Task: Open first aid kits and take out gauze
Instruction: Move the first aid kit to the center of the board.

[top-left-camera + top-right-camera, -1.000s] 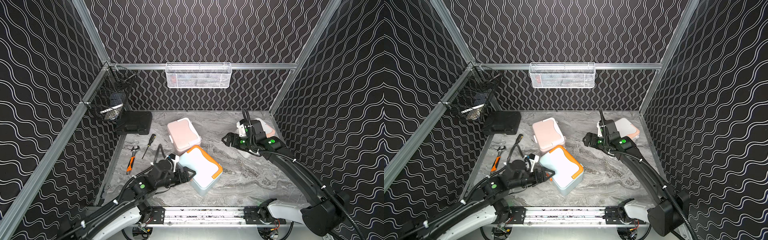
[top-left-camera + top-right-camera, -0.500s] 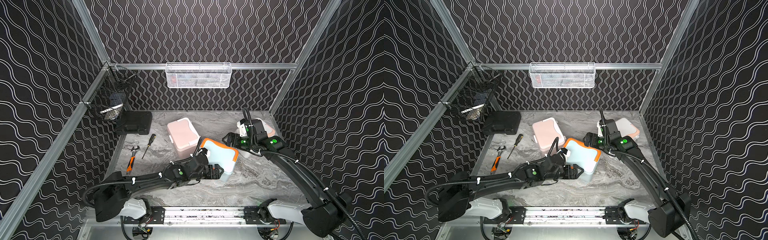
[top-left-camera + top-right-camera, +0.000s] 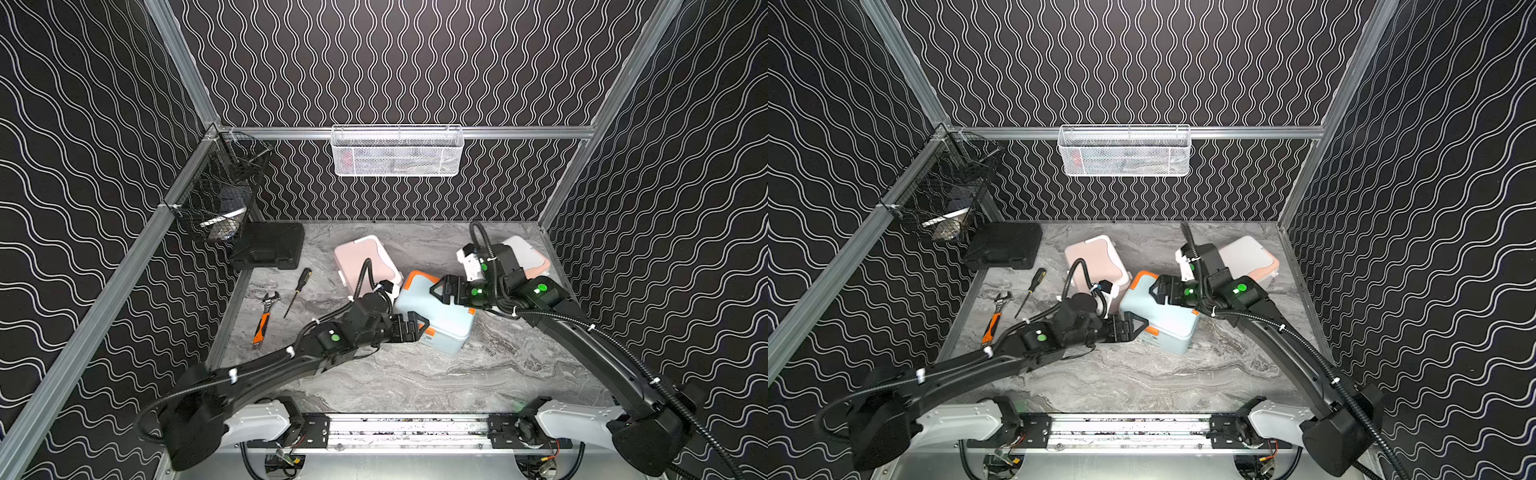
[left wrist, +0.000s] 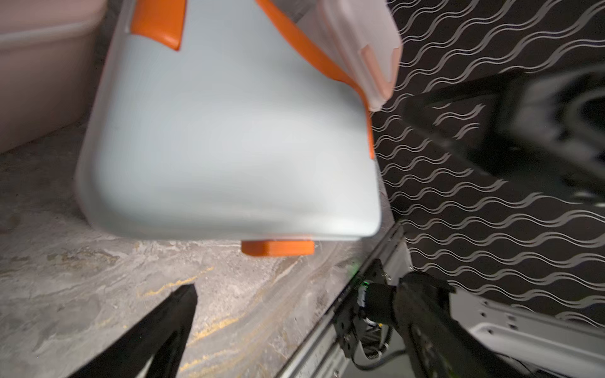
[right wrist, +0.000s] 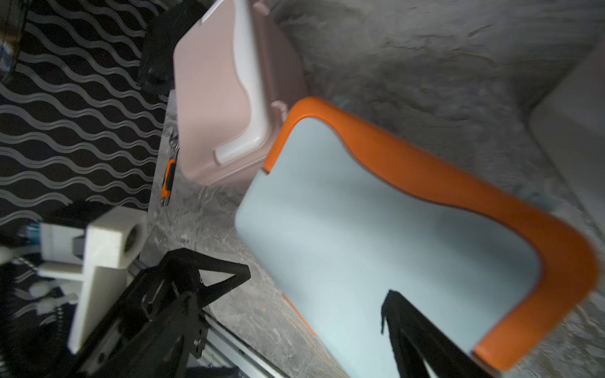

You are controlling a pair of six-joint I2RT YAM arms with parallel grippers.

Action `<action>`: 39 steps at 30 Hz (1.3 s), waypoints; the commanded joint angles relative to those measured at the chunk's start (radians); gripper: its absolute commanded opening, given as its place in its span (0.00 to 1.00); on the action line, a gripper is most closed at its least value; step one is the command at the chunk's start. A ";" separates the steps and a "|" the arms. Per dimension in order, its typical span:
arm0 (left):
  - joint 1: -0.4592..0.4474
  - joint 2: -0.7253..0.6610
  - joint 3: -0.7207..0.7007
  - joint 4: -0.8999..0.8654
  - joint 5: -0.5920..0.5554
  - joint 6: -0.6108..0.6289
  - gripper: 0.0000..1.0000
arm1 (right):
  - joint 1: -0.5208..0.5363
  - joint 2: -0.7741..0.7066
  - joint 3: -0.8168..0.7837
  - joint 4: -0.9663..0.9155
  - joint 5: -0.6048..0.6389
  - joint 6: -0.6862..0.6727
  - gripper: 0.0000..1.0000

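Checking the middle of the tabletop point(image 3: 415, 374), we find the blue-grey kit point(image 3: 442, 322) w/ orange trim resting lid-up, turned at an angle, lid shut. Pos.: between the two arms, just beside the pink kit point(image 3: 359, 259); we cannot tell whether the two touch.

Left gripper point(image 3: 417, 328): jaws spread wide, nothing held. It sits at the near-left side of the blue-grey kit, next to the orange latch point(image 3: 430, 331). In the left wrist view we see one finger point(image 4: 157, 330) low over the tabletop, apart from the kit wall.

Right gripper point(image 3: 437, 291): jaws spread wide, nothing held. It hangs over the far part of the same lid. In the right wrist view one finger point(image 5: 412, 330) lies across the pale lid, w/ the orange handle point(image 5: 425, 183) along the lid edge; contact w/ the lid we cannot tell.

Other kits: the pink kit stands lid shut, toward the back. The white kit point(image 3: 528, 255) w/ peach trim stands at the far right, partly behind the right arm, lid shut.

Misc. on the left side: black case point(image 3: 268, 245), screwdriver point(image 3: 297, 291), wrench point(image 3: 264, 318). On the walls: white wire basket point(image 3: 397, 151) at the back, black wire basket point(image 3: 220, 195) at the left.
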 commanded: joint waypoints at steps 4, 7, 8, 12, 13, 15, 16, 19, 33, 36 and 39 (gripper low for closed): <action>0.045 -0.231 0.052 -0.420 -0.164 0.103 0.99 | 0.160 0.078 -0.001 0.078 -0.064 0.013 0.90; 0.125 -0.275 0.093 -0.569 -0.235 0.156 0.99 | 0.248 0.140 -0.007 0.137 -0.085 0.022 0.89; 0.167 -0.279 0.106 -0.593 -0.233 0.178 0.99 | 0.276 0.174 0.002 0.142 -0.083 0.024 0.89; 0.325 -0.235 0.179 -0.641 -0.194 0.243 0.99 | 0.340 0.296 0.044 0.158 -0.031 0.054 0.89; 0.368 -0.213 0.197 -0.637 -0.172 0.256 0.99 | 0.346 0.325 0.054 0.175 -0.024 0.071 0.88; 0.447 -0.167 0.232 -0.618 -0.129 0.278 0.99 | 0.347 0.381 0.074 0.186 0.023 0.103 0.88; 0.491 -0.141 0.253 -0.607 -0.103 0.289 0.99 | 0.347 0.414 0.091 0.176 0.063 0.113 0.87; 0.619 -0.050 0.312 -0.582 -0.023 0.311 0.99 | 0.320 0.481 0.129 0.151 0.222 0.140 0.86; 0.816 0.250 0.438 -0.430 0.137 0.290 0.99 | -0.033 0.494 0.067 0.235 0.292 0.175 0.84; 0.817 0.288 0.447 -0.424 0.144 0.302 0.99 | -0.088 0.504 0.077 0.234 0.276 0.172 0.85; 0.823 0.301 0.439 -0.420 0.146 0.311 0.99 | -0.127 0.504 0.094 0.206 0.260 0.163 0.85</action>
